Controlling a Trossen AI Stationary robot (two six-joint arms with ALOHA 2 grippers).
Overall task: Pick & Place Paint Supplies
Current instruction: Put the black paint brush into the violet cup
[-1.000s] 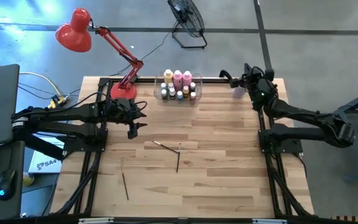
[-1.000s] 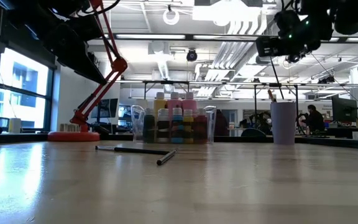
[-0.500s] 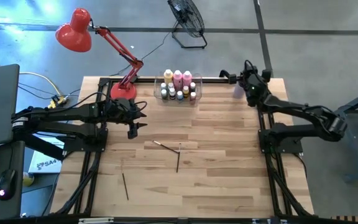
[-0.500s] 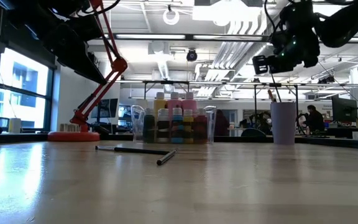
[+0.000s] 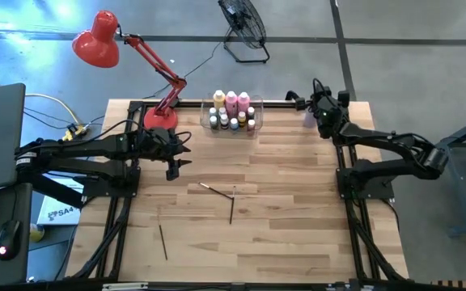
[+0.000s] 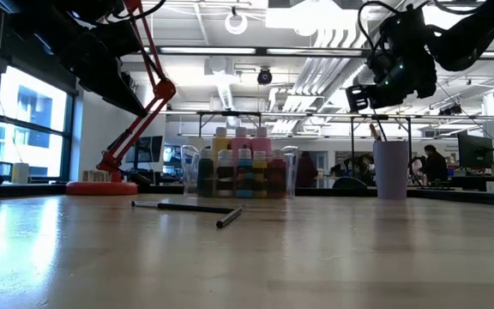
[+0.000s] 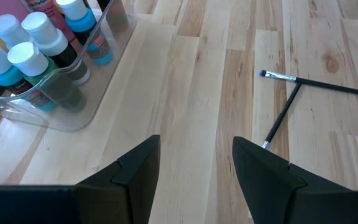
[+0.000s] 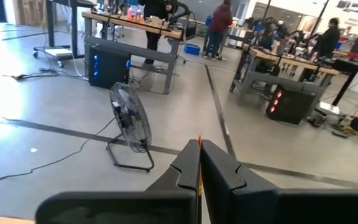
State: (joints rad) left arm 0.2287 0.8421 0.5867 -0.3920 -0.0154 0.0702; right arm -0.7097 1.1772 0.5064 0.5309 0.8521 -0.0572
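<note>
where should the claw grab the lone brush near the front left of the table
Grip the lone brush around the middle of its thin handle, coming straight down from above. It lies flat on the bare wood table, apart from the two crossed brushes, so the fingers should straddle it across its width, one on each side.

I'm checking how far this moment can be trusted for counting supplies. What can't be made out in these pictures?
- Right pincer: shut on a thin orange sliver; too little shows to name it.
- Lilac cup: in the high view the right arm covers most of it.
- Tiny bottles in the clear bin: too small to count from above; in the low view they overlap.
- Brush at the near left: absent from the low view.
</note>
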